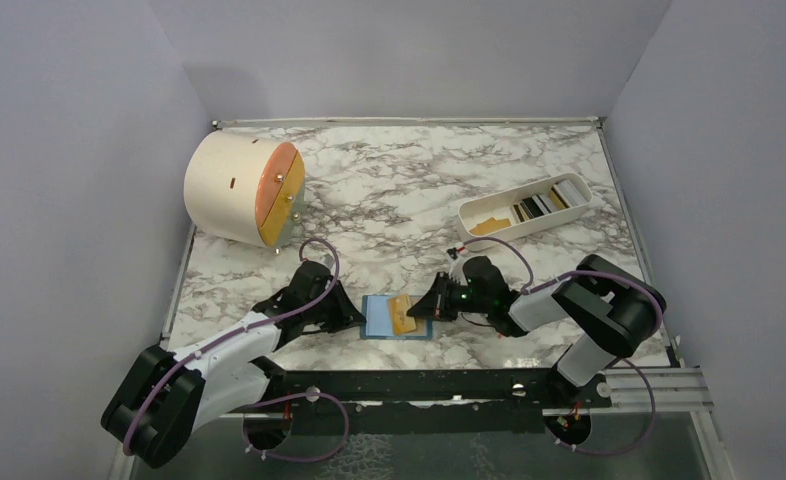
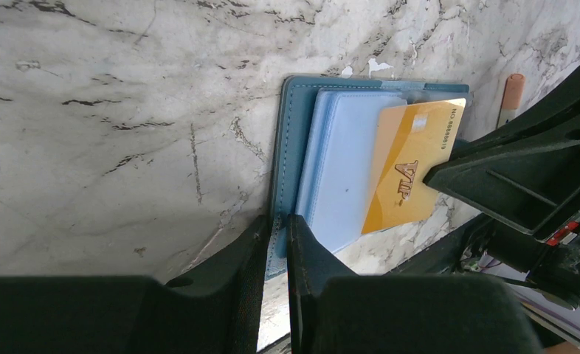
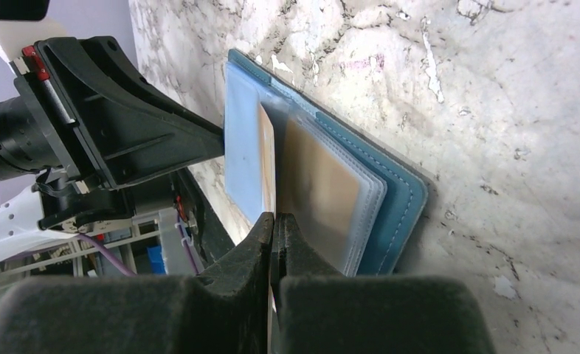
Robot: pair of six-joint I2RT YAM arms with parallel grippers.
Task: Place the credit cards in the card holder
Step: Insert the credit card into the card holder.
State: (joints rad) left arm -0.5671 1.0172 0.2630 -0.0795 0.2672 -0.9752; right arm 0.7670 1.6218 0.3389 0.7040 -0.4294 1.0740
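Holder (image 1: 376, 320) is laid open on the worktop (image 1: 419, 180), between the two arms. One edge is pinched by the left gripper (image 2: 278, 230), jaws closed on it. A gold card (image 2: 412, 166) is clamped in the right gripper (image 3: 274, 221) jaws and part-slid among the clear sleeves. More cards (image 1: 534, 207) are seen in a white tray (image 1: 474, 214), well apart.

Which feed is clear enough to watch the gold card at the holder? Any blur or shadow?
Left wrist: sharpest, gold card and its VIP print crisp on the card holder; left fingers blurred, shadowing the marble. Right wrist: card seen edge-on, right fingers soft, sleeves hazy. Top external: evenly lit, card tiny.
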